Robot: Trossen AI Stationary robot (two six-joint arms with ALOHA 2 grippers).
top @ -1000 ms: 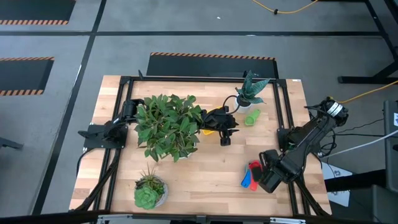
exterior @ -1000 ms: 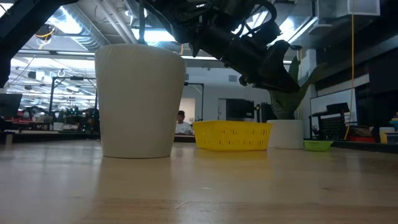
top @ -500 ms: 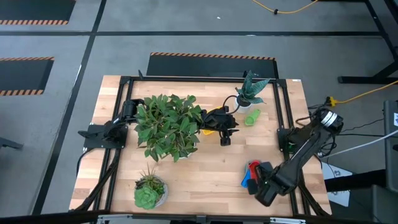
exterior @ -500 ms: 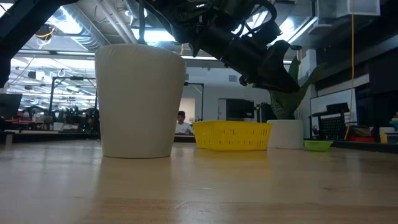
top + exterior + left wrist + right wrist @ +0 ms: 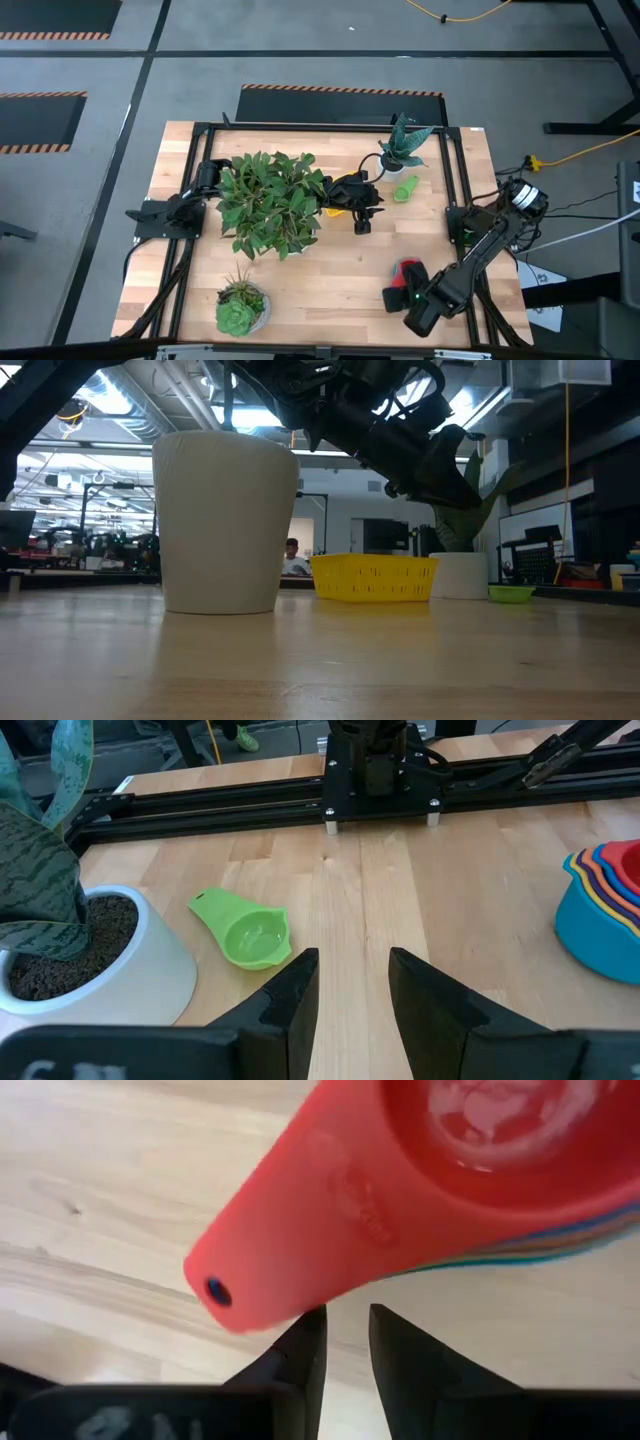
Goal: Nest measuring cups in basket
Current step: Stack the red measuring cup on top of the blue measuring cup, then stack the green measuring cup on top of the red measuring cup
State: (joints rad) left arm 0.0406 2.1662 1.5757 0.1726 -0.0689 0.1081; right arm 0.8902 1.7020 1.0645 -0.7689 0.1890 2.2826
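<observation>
The right claw hovers low over the stack of cups at the near right of the table, its two fingers parted a little and holding nothing. In the right wrist view the red cup's handle slants to the lower left, its end left of the gap between them, so the claw does not look lined up to pinch that handle. That is a judgement; no contact shows yet. The right arm reaches in from the right edge, bent at the elbow and angled down toward the near side.

The left claw waits near the middle of the table, released and empty, beside the big leafy plant. It points across the table toward the right side, with the lone green cup just ahead of it and a white pot next to that cup. The green cup lies apart from the stack, at the far side near the spiky plant.

The yellow basket stands mid-table, mostly hidden under the left arm from above. From the low view its inside cannot be seen, so whether any cup is in it is unclear.
</observation>
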